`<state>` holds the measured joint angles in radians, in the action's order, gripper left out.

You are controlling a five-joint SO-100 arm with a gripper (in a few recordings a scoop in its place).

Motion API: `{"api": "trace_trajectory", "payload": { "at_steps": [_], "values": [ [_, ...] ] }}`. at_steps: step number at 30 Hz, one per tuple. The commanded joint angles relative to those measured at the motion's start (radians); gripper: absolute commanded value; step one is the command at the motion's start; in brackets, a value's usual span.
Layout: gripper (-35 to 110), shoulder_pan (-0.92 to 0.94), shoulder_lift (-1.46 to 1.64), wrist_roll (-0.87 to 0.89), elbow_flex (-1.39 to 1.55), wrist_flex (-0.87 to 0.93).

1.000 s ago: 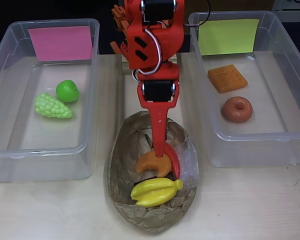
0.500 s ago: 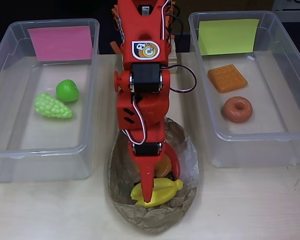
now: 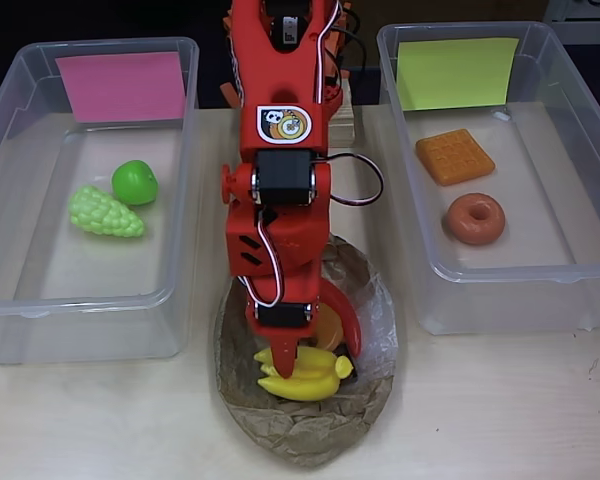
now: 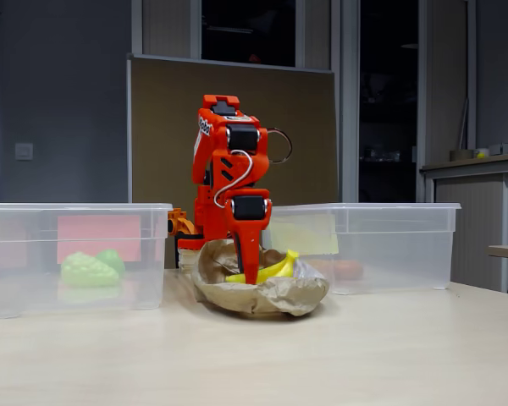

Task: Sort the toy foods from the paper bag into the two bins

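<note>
You are lowering the hand (image 3: 305, 362) onto the bananas (image 3: 302, 378) in the paper bag (image 3: 310, 440), fingers closing; next, pinch them and lift.

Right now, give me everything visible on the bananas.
The bananas are a glossy yellow plastic bunch, moulded in one piece, with a stubby stem end toward the right of the overhead view. They lie inside the crumpled brown paper bag, beside an orange toy mostly hidden under the arm. The red end effector is down on them; in the fixed view they tilt upward.
</note>
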<state>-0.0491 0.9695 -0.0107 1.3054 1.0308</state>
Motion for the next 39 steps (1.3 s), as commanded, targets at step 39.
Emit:
{"api": "trace_trajectory", "payload": {
  "at_steps": [39],
  "values": [
    [0,0.683,1.529,0.528,0.779,0.485]
  ]
}}
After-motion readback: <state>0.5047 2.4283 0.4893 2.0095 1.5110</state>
